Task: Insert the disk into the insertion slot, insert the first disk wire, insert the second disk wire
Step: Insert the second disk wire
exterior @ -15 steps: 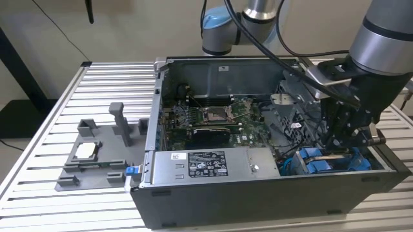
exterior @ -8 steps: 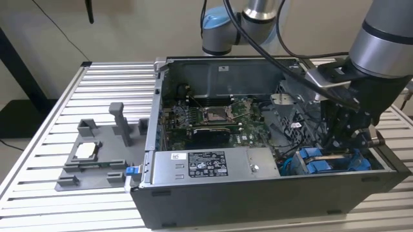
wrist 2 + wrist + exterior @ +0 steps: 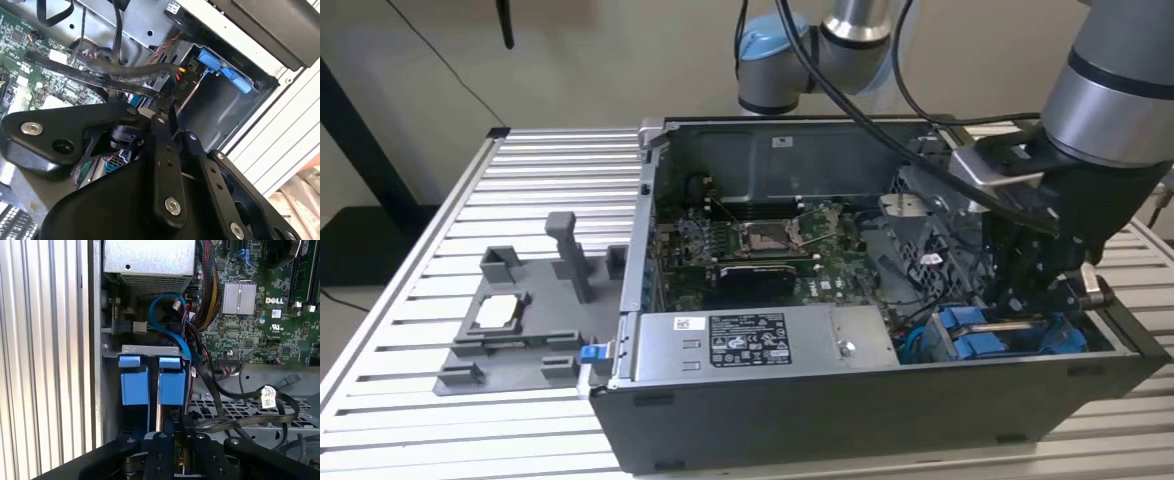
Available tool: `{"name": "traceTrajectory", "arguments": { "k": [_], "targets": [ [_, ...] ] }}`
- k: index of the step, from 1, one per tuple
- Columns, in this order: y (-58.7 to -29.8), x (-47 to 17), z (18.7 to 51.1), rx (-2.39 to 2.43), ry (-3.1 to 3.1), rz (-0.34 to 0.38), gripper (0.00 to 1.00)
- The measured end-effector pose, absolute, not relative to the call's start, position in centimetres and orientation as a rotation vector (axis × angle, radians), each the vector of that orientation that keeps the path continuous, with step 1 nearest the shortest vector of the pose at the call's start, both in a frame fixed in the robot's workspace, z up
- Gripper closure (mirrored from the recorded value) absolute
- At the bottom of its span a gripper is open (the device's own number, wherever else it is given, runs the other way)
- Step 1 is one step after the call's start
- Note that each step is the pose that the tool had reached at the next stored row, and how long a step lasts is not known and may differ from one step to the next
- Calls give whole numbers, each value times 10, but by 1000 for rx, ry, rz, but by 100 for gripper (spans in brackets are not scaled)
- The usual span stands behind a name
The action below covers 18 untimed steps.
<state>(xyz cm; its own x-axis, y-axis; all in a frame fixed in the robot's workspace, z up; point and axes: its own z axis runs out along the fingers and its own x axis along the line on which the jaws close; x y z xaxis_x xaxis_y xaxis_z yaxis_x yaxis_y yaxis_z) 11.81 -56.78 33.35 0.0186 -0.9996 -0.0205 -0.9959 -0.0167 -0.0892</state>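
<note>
Right, down low in the corner of the case, with the gripper [image 3: 166, 102] at the drive bay. Fingers [image 3: 159, 150] drawn narrow, tips almost together; can't tell whether anything is pinched between them. Straight ahead of those tips in the first wrist view: the disk [image 3: 172, 387], blue carrier and all, sitting in the slot [image 3: 150, 348], long axis apparently running away from the fingers, tab end facing them. Counting two blue tabs side by side under the metal lip; hard to say whether one carrier or two. Just one arm on the job. Beside the tips in the second wrist view, one black plug [image 3: 182, 80] on a bundle of dark wires. Behind the bay, one blue cable [image 3: 161, 302] looping up.
</note>
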Motion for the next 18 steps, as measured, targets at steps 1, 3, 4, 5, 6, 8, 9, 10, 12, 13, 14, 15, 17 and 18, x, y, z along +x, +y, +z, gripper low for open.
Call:
{"name": "traceTrajectory", "arguments": {
  "k": [1, 3, 4, 5, 6, 8, 9, 10, 12, 13, 14, 15, 17, 18],
  "targets": [
    [-568, 118, 334, -2185, 2149, -71, 76],
    [-568, 118, 337, -2185, 2151, -66, 76],
    [-568, 118, 341, -2186, 2152, -65, 76],
    [-568, 118, 344, -2187, 2152, -64, 76],
    [-568, 118, 348, -2187, 2153, -63, 76],
    [-568, 118, 356, -2187, 2153, -62, 76],
    [-568, 118, 359, -2186, 2153, -61, 76],
    [-568, 118, 362, -2186, 2152, -61, 76],
    [-568, 118, 368, -2185, 2152, -58, 76],
    [-568, 118, 371, -2185, 2152, -58, 76],
    [-568, 118, 373, -2184, 2151, -57, 76],
    [-568, 118, 376, -2184, 2151, -57, 76],
    [-568, 118, 380, -2183, 2151, -56, 76],
    [-568, 118, 382, -2183, 2151, -55, 76]
  ]
}}
